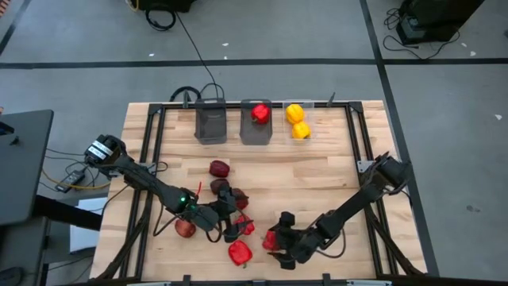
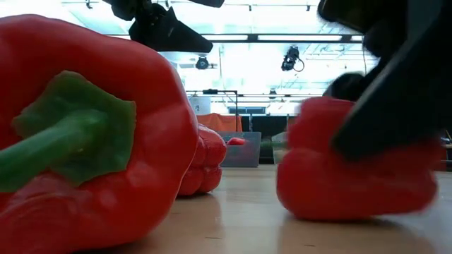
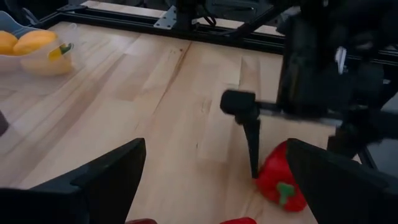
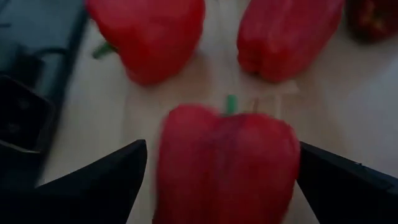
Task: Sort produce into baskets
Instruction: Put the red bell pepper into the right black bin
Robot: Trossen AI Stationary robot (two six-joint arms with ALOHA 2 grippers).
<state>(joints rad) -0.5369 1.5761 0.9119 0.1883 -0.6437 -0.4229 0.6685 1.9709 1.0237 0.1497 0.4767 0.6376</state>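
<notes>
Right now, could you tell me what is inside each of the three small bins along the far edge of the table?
Dark-grey left bin: nothing visible. Dark-grey middle bin: one red pepper. Clear right bin: two yellow peppers. Anything beneath them is hidden.

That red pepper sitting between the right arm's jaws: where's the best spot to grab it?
Probably across its wide body. The red pepper lies on its side with its green stem pointing away from the right gripper, whose open jaws already flank its two bulging sides. Closing there, coming from the blunt end opposite the stem, grips the fattest part and avoids the thin stem, which looks too slight to hold.
</notes>
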